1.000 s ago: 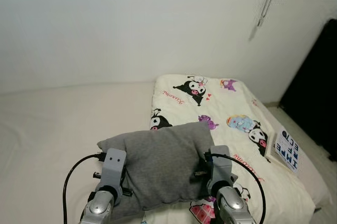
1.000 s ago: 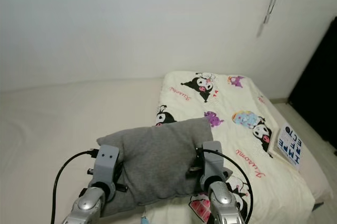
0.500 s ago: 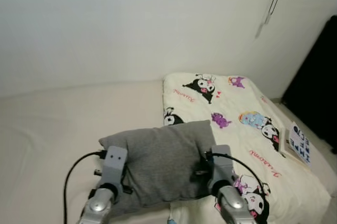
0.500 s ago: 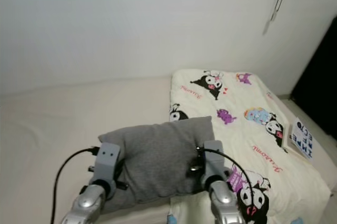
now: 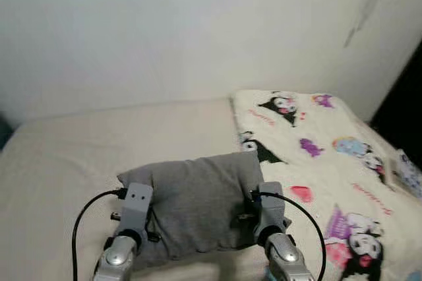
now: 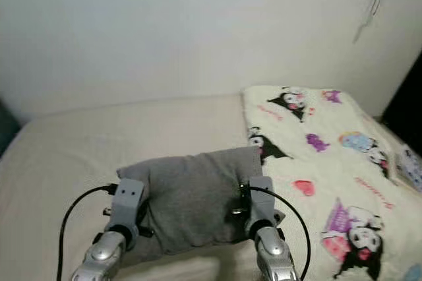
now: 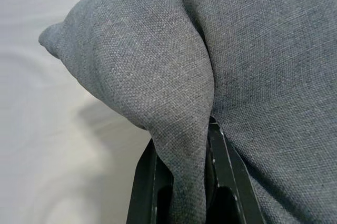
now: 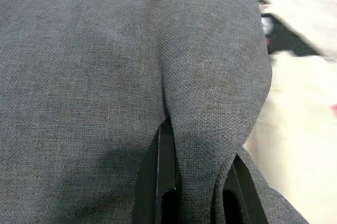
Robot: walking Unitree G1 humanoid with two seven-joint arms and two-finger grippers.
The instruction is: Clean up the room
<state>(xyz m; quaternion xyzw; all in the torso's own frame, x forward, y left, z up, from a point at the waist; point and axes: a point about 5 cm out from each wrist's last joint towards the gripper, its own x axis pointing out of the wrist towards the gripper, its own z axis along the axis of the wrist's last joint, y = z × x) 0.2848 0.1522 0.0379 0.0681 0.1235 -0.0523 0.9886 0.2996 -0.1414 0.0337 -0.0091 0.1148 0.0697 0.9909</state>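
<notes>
Left eye view: left pincer (image 5: 146,220) and right pincer (image 5: 252,210) each grasp the grey pillow (image 5: 194,195) over the bed (image 5: 79,156); keep both sides level while carrying.

You had no readable text, label, brand or number here. The cartoon-print blanket (image 5: 330,162) carried small pink script beside its figures, but it was too blurred to make out. The card (image 5: 409,172) at the blanket's far right edge was blurred too.
</notes>
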